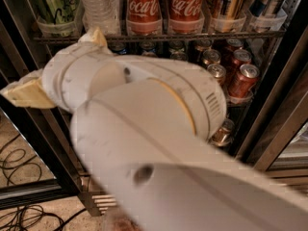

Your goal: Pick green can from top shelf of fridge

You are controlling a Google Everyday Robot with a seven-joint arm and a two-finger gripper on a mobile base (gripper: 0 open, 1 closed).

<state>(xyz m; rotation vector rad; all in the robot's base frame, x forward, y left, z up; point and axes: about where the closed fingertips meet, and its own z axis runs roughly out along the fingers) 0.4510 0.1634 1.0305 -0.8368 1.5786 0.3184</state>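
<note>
Two tan fingers of my gripper stand spread well apart with nothing between them, so the gripper is open and empty. One finger points left, low in front of the fridge's left side; the other points up, its tip just in front of the front edge of the top shelf, below a clear water bottle. My white arm fills the near middle of the view and hides much of the lower racks.

The green can stands upright at the far left of the top shelf, seated in a clear plastic bin, pale green with dark script on it. It is up and to the left of my upper finger and apart from the gripper; nothing touches it. The water bottle stands just beside it on the right. Further right along the same shelf are two red Coca-Cola cans, side by side, and then a gold striped can.

On the rack below, to the right of my arm, short red cans stand in rows with their silver tops showing. The fridge has a black frame running down its right side. Dark cables lie on the floor at the near left.
</note>
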